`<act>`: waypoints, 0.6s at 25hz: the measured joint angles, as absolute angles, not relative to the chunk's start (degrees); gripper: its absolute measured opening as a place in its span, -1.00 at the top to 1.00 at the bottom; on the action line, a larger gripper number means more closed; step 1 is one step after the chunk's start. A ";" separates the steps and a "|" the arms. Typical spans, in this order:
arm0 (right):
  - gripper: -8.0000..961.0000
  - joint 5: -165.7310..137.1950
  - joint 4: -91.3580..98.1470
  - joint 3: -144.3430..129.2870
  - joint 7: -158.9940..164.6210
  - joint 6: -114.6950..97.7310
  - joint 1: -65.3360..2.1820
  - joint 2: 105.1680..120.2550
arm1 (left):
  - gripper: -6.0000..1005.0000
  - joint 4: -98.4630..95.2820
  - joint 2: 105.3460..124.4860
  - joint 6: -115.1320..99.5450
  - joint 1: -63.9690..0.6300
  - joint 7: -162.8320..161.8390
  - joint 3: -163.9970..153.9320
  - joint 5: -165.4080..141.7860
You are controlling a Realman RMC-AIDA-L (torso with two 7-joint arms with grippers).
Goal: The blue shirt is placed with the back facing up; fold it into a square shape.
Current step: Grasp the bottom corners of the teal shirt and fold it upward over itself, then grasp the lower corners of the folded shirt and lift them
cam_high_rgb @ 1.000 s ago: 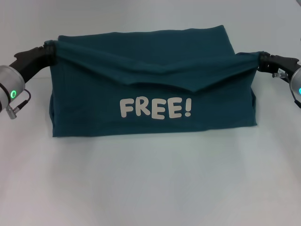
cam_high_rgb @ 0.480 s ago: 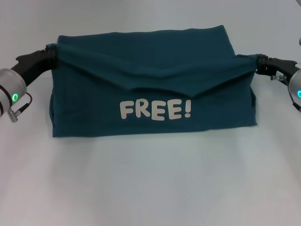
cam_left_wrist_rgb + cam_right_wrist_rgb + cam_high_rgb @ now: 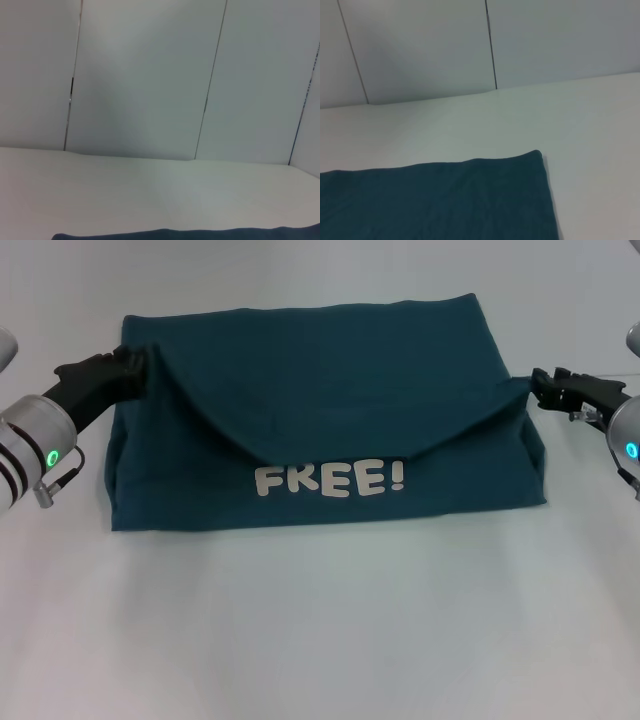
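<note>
Blue shirt [image 3: 320, 390] lies folded on the counter [image 3: 320, 630], "FREE!" print [image 3: 330, 480] showing; left pincer [image 3: 138, 362] and right pincer [image 3: 535, 388] at its edges, grip state unclear.

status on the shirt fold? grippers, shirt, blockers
Left gripper opening at the shirt's left corner, right gripper at its right corner, grip unclear. Blue shirt on the table, folded flap sagging over the FREE! print. No blockers in view.

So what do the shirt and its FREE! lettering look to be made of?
The blue shirt looks like soft matte knit fabric, likely cotton: it drapes and creases where it is folded. The FREE! lettering looks like a flat cream print, bending with the cloth. The fibre itself cannot be told.
</note>
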State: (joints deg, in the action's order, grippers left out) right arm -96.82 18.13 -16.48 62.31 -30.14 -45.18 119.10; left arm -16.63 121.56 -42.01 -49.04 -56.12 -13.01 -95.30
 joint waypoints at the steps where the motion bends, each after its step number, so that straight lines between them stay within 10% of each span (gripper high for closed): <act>1: 0.72 -96.79 18.31 -16.38 62.31 -30.11 -45.17 119.15 | 0.67 -16.68 121.57 -41.93 -49.03 -56.11 -13.01 -95.25; 8: 0.27 -96.76 19.07 -16.05 62.66 -30.59 -44.96 118.97 | 0.38 -18.70 121.42 -40.58 -47.22 -56.27 -13.01 -95.08; 10: -0.22 -96.76 19.07 -16.00 62.96 -31.89 -44.41 118.78 | 0.29 -19.48 121.41 -40.83 -45.99 -57.16 -13.01 -95.07; 15: -0.29 -97.00 19.08 -16.54 66.43 -38.70 -41.40 118.12 | -0.04 -23.85 121.47 -43.88 -41.08 -67.21 -19.30 -95.55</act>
